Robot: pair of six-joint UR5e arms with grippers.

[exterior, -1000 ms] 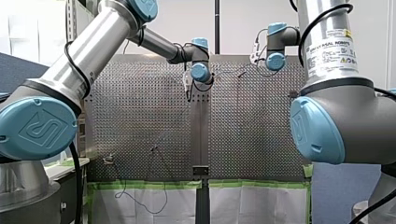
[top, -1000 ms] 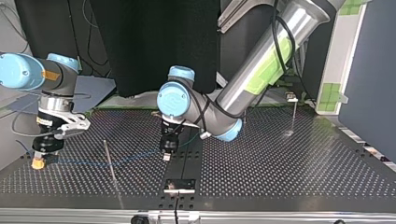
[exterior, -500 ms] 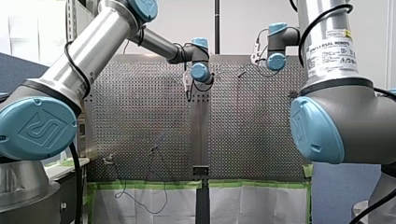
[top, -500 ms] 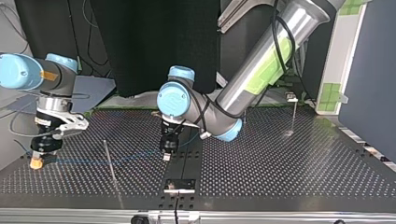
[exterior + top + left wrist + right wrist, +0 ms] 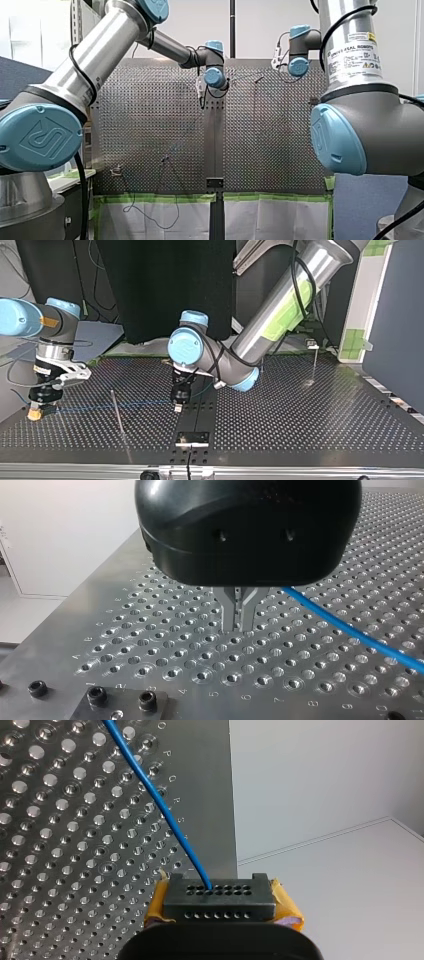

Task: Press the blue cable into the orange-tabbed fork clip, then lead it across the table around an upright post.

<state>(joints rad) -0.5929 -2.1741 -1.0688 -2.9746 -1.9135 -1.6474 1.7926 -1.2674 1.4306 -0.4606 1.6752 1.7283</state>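
In the top view, a thin upright metal post (image 5: 116, 411) stands nearest. Past it, the blue cable (image 5: 90, 407) lies low over the perforated metal worktop (image 5: 300, 410), long axis left to right. Its left end is clamped between the yellow pads (image 5: 286, 907) of my right gripper (image 5: 34, 414). Its right part passes just beside my left gripper (image 5: 177, 407), whose metal fingers (image 5: 229, 610) are pressed together.

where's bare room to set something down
In the top view, bare: table from the centre bracket to the thin post at the right. Crowded: the left, where the blue cable runs from my right gripper past the upright post to my left gripper.
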